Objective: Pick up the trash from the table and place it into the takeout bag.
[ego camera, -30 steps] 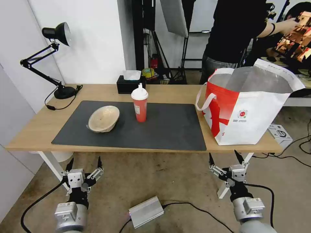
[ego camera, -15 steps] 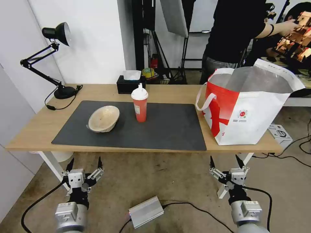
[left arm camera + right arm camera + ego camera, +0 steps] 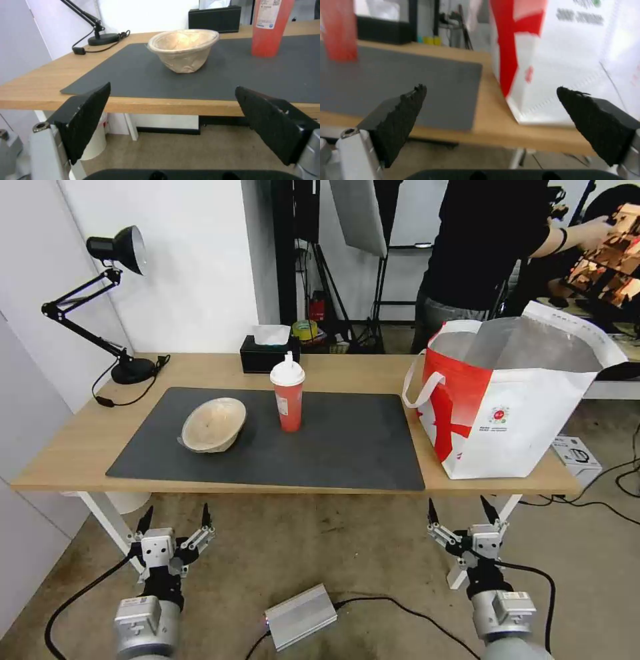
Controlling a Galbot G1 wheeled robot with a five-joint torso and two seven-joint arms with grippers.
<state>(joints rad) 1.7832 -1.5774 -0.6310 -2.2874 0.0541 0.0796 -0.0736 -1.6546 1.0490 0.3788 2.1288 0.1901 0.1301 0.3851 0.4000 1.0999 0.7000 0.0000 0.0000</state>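
A beige shallow bowl (image 3: 213,425) (image 3: 183,48) rests on the left part of the dark mat. To its right stands a red drink cup (image 3: 287,394) (image 3: 271,27) (image 3: 338,30) with a white domed lid. The red-and-white takeout bag (image 3: 510,397) (image 3: 573,57) stands open on the table's (image 3: 73,447) right end. My left gripper (image 3: 173,515) (image 3: 173,122) hangs open below the table's front edge, level with the bowl. Below the front edge near the bag, my right gripper (image 3: 460,508) (image 3: 490,125) is open and holds nothing.
A black tissue box (image 3: 269,353) sits behind the cup and a black desk lamp (image 3: 110,300) stands at the back left. A grey metal box (image 3: 300,617) with cables lies on the floor between my arms. A white table leg (image 3: 110,523) stands near my left gripper.
My right gripper has shifted slightly left. The left arm and the things on the table have not moved.
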